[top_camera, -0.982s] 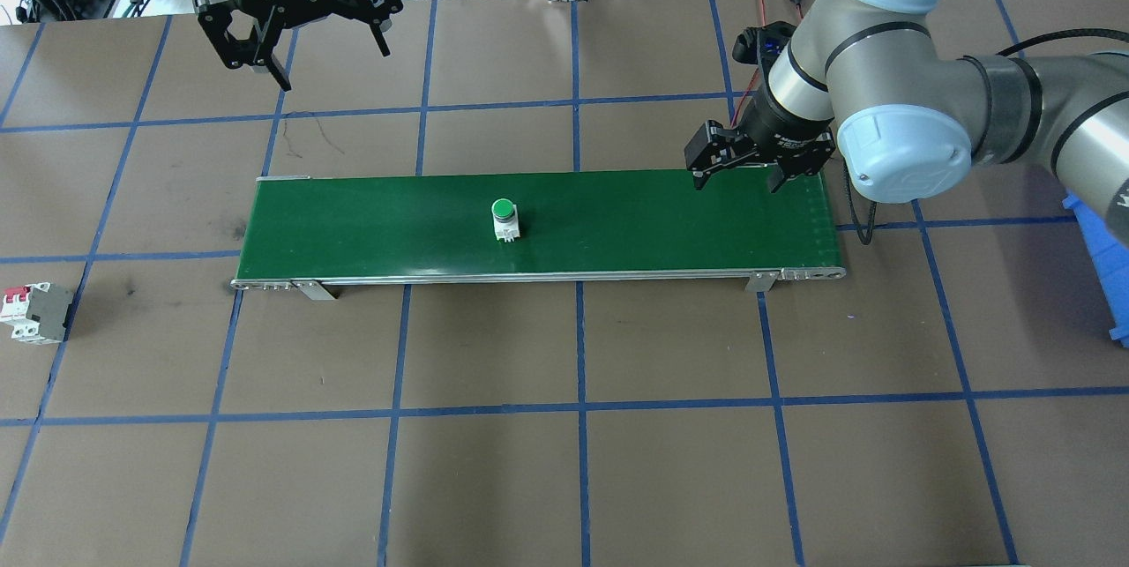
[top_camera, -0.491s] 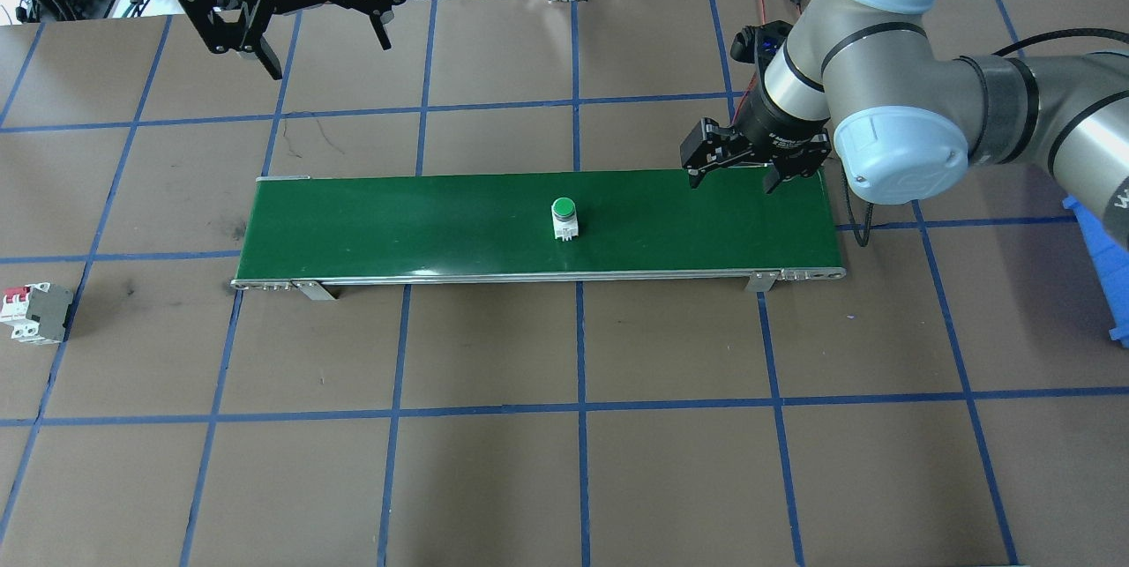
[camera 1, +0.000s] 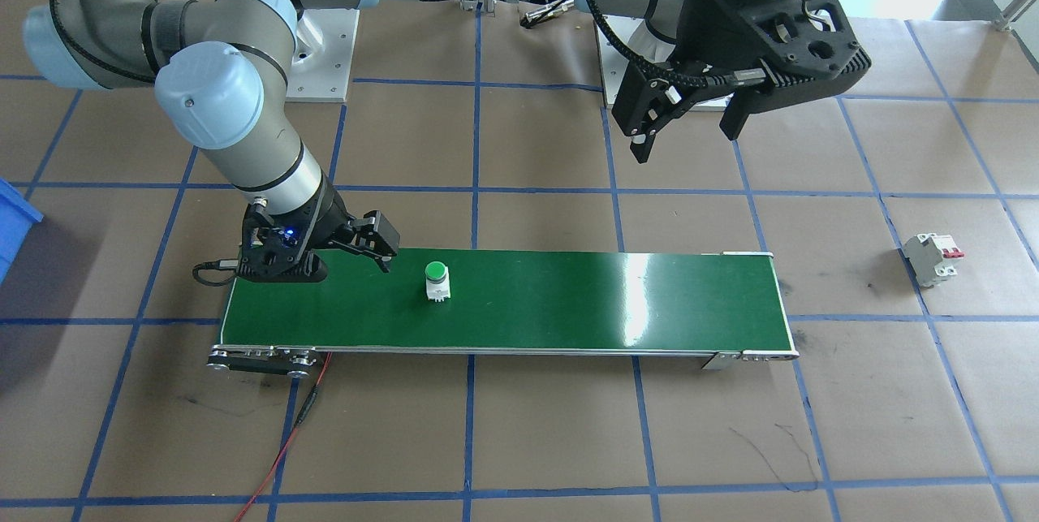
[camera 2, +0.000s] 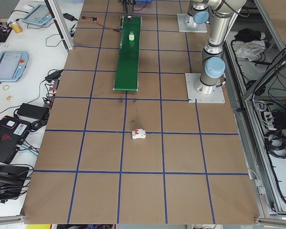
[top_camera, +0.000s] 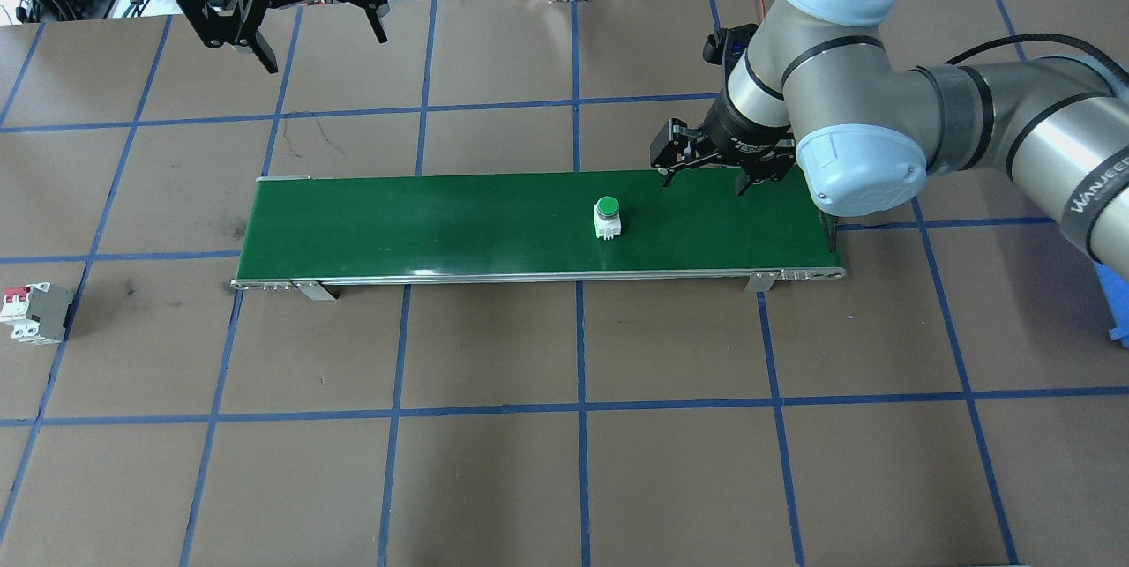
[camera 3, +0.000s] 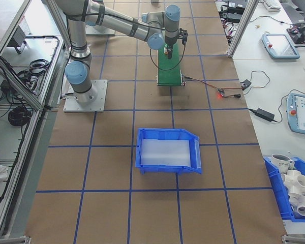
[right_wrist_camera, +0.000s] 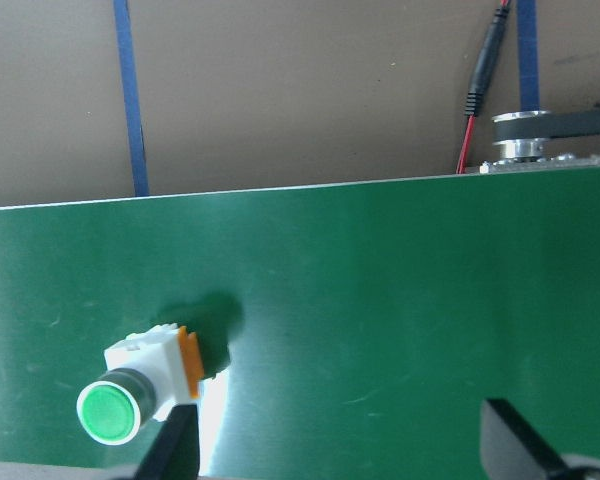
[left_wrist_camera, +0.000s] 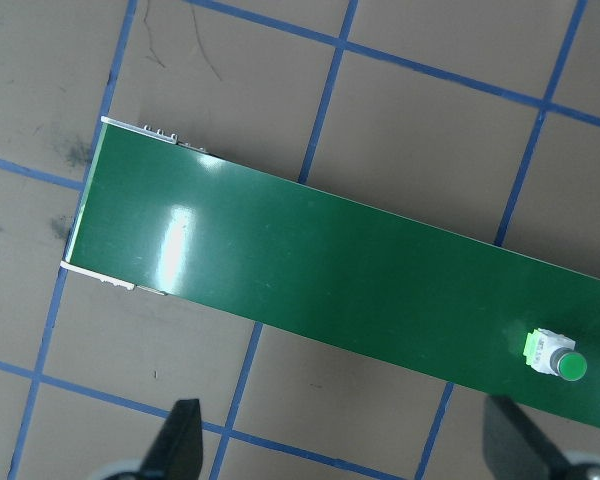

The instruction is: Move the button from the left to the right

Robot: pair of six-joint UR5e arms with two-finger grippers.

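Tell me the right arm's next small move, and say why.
Probably ease the right gripper along the belt toward the button and line its open jaws up around it. The button stands on the green conveyor belt, short of the gripper and apart from it; nothing is held yet. The left gripper is open, high and far back from the belt.

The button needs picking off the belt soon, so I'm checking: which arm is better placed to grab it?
The right. Its open end effector hangs low over the green belt close beside the button; the left end effector is raised, back behind the belt, toward its other end.
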